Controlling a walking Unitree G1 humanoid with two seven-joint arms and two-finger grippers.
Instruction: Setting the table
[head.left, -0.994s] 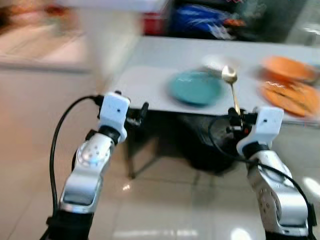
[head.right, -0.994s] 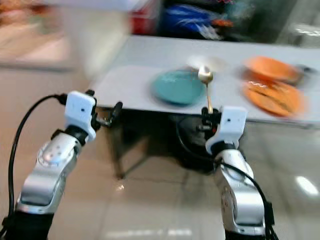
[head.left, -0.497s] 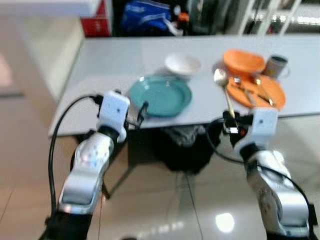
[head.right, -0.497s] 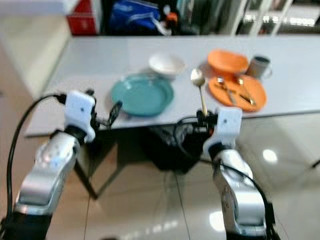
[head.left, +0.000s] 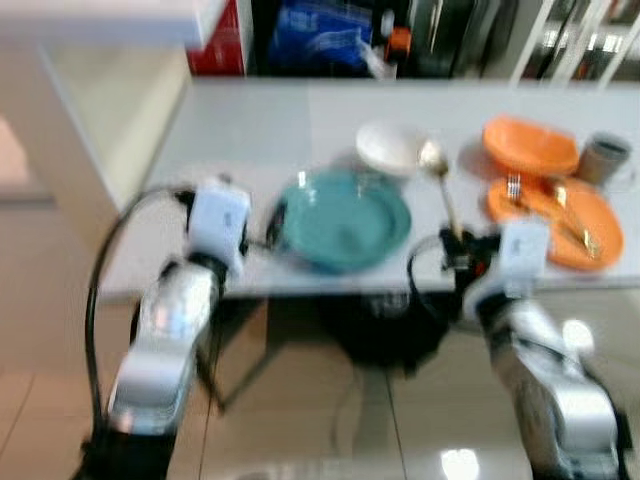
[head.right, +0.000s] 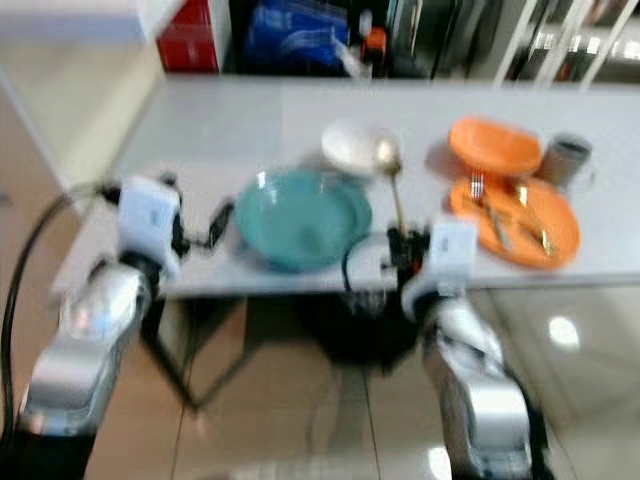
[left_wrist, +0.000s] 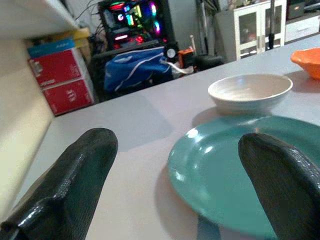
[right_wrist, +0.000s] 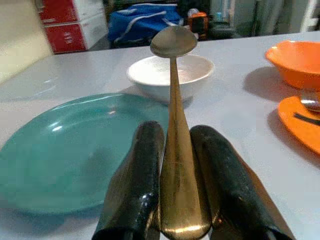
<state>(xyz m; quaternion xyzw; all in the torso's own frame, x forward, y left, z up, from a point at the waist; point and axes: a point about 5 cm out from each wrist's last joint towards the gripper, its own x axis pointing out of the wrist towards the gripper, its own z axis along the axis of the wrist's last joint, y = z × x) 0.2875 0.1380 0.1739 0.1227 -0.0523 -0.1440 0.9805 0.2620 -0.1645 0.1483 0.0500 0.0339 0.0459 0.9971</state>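
Note:
My right gripper (head.left: 457, 243) is shut on the handle of a gold spoon (head.left: 437, 180), whose bowl points up and away; it also shows in the right wrist view as a gold spoon (right_wrist: 173, 115) pinched between both fingers (right_wrist: 132, 190). The gripper hangs at the near edge of the grey table (head.left: 250, 130), just right of a teal plate (head.left: 343, 218). A white bowl (head.left: 391, 147) stands behind the plate. My left gripper (head.left: 272, 224) is open at the plate's left rim, its fingers (left_wrist: 75, 175) wide apart with nothing between them.
At the table's right are an orange plate (head.left: 570, 215) with a fork and a spoon on it, an orange bowl (head.left: 528, 143) and a grey mug (head.left: 605, 157). Behind the table sit a blue bag (head.left: 325, 40) and red boxes (head.left: 218, 40). Tiled floor lies below.
The camera has come closer to the table and the picture has shifted. Both grippers now reach the table's near edge. The spoon stays in the right gripper.

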